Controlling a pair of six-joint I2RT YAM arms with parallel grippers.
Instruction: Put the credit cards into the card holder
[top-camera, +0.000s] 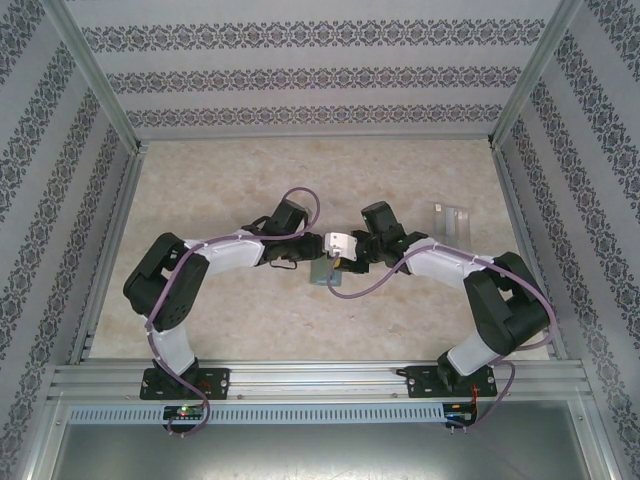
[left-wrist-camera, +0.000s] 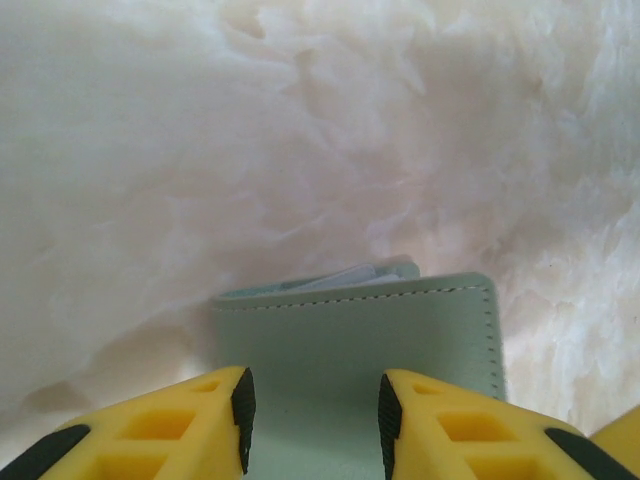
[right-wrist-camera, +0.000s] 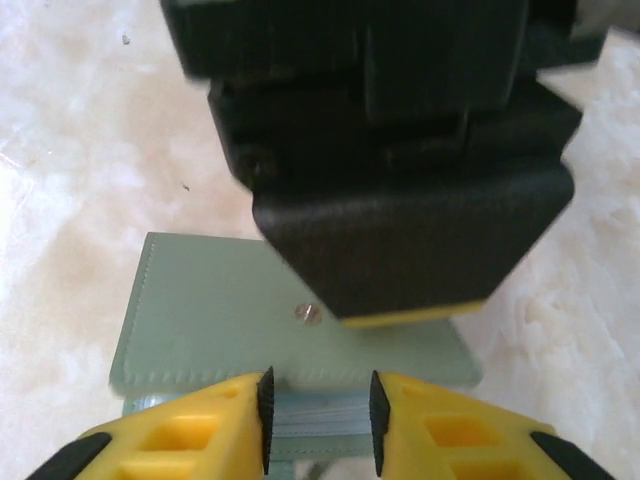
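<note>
Seen from above, my left arm (top-camera: 215, 255) and right arm (top-camera: 450, 262) bend inward and meet at the middle of the marbled desk (top-camera: 250, 180). The sage-green card holder (top-camera: 322, 272) sits between my left jaws and my right jaws. Two pale credit cards (top-camera: 450, 218) rest well apart from it, near the frame post (top-camera: 497, 150) at the far right. From my left wrist, the yellow fingers (left-wrist-camera: 160, 430) of the left jaws stand partly spread. The card holder (left-wrist-camera: 400, 340) shows its stitched green face in the gap and runs wider than the gap on both sides; I cannot tell whether the tips press on it. Pale edges of credit cards (left-wrist-camera: 350, 277) peek past its far edge, with the desk (left-wrist-camera: 200, 150) beyond. From my right wrist, the yellow fingers (right-wrist-camera: 180, 430) of the right jaws are spread and pinch nothing. The banded ends of the credit cards (right-wrist-camera: 320, 415) show in the gap, jutting from under the near edge of the card holder (right-wrist-camera: 210, 310). A small metal stud (right-wrist-camera: 307, 313) sits on the holder's face. The black housing (right-wrist-camera: 400, 200) of my left arm looms over its right part, above the desk (right-wrist-camera: 70, 150).
</note>
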